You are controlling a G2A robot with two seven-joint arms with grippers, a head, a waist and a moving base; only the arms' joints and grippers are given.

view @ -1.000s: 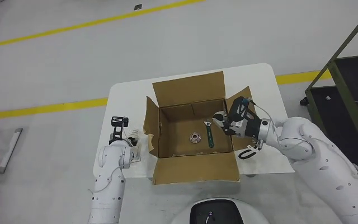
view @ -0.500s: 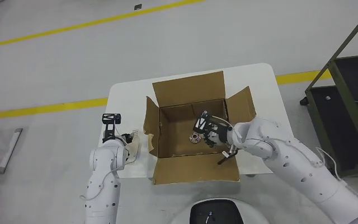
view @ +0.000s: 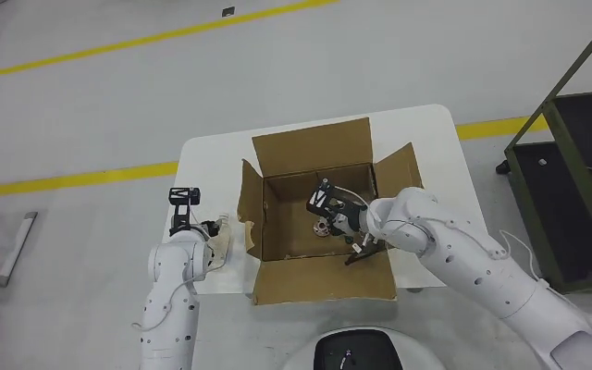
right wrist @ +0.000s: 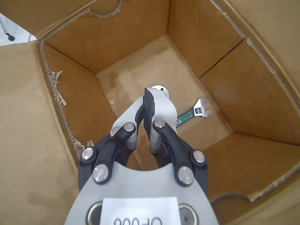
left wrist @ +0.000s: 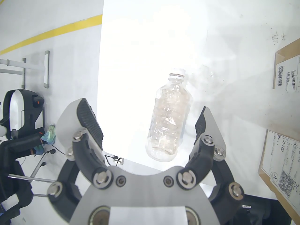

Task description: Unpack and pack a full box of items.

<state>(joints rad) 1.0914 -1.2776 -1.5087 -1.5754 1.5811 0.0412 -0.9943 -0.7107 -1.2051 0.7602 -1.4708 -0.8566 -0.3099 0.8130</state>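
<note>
Table [view: 213, 157]: left jaws wide above bottle [left wrist: 168, 115]; right jaws closed over box [right wrist: 234, 83]

Seen from above the robot's arms, the top view looks straight down from far enough off to take in the whole white rectangular table [view: 222, 157] and the open brown cardboard box [view: 314, 148] standing on it. The left wrist view sits just behind the left gripper [left wrist: 143, 108] and faces past it onto the tabletop close by, where a clear plastic bottle [left wrist: 168, 118] lies. The top view shares that bottle and the box's near flap. The right wrist view rides close behind the right gripper [right wrist: 148, 94], looking down into the box. It shares the box floor and a round metal flange [right wrist: 161, 89] with the top view.
</note>
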